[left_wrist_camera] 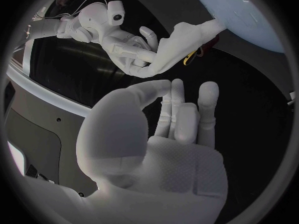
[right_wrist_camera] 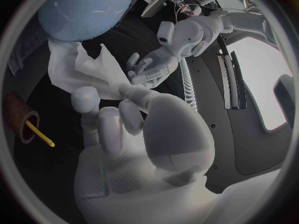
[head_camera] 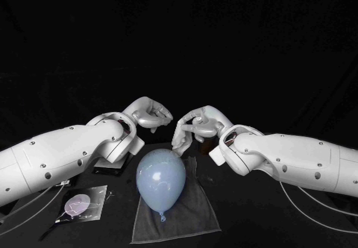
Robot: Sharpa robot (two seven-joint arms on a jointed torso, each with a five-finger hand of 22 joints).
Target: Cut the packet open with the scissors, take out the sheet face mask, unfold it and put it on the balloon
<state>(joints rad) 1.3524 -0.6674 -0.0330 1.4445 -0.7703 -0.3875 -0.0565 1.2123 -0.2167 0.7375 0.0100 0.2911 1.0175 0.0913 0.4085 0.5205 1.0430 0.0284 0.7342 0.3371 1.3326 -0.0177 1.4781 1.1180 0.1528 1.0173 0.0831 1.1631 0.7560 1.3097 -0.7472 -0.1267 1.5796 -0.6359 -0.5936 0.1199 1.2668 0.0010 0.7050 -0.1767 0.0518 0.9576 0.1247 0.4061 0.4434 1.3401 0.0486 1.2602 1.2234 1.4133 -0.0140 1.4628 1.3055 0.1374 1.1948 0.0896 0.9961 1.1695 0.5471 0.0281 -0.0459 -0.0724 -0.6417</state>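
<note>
Sheet face mask (right_wrist_camera: 87,72) hangs crumpled from the right hand (head_camera: 195,126), pinched between thumb and fingers, its free end trailing below the fingertips close to the balloon (head_camera: 160,178). The left hand (head_camera: 153,113) grasps nothing, its fingers loosely bent, just across from the right fingertips. The balloon lies on a grey cloth (head_camera: 179,222) beneath both sets of fingers. The packet (head_camera: 86,204) lies well away from them.

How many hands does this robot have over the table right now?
2. The left hand is raised beyond the balloon; the right hand faces it close by, gripping the white sheet mask.
</note>
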